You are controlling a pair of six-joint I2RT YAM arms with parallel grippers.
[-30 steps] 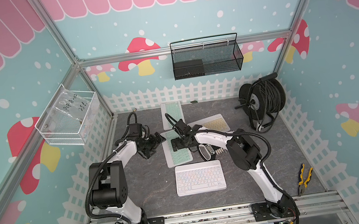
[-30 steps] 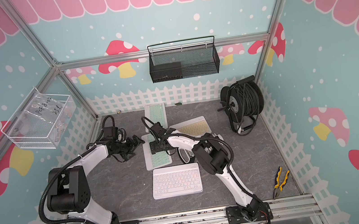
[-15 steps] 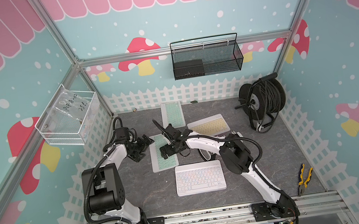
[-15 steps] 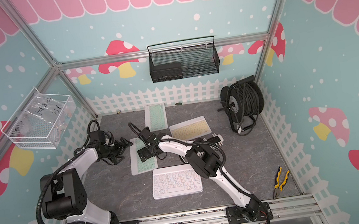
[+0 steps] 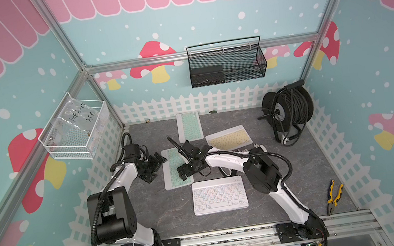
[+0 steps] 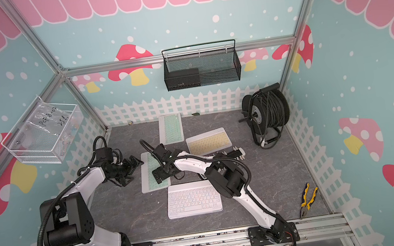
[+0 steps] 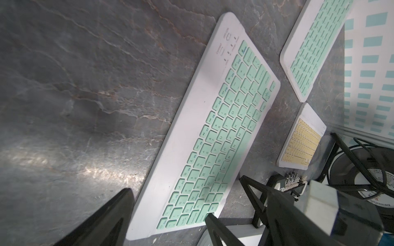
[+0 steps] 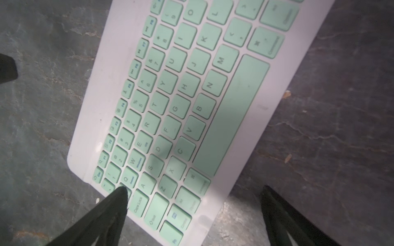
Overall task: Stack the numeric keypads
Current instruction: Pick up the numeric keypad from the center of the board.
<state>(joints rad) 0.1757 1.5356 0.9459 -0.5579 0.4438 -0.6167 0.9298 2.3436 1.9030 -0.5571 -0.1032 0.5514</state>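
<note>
Although no keypad has yet been laid upon another, four are seen lying flat and apart on the grey table (image 5: 151, 212). At the left, the left gripper (image 5: 155, 167) is held with its jaws spread wide and nothing between them, just beside the long edge of the nearer mint keypad (image 5: 170, 167). Over that keypad's near end the right gripper (image 5: 185, 173) is poised, likewise spread and empty. In the right wrist view one fingertip (image 8: 121, 192) is set above the corner keys and the other beyond the frame's edge; contact cannot be told. Further right lie the far mint keypad (image 5: 189, 126), the white keypad (image 5: 220, 198) and the yellow keypad (image 5: 229, 138). The slabs are judged light, stiff and smooth. A hold is therefore best taken across the white frame's edges, since keys would yield and a flat slab may slide.
</note>
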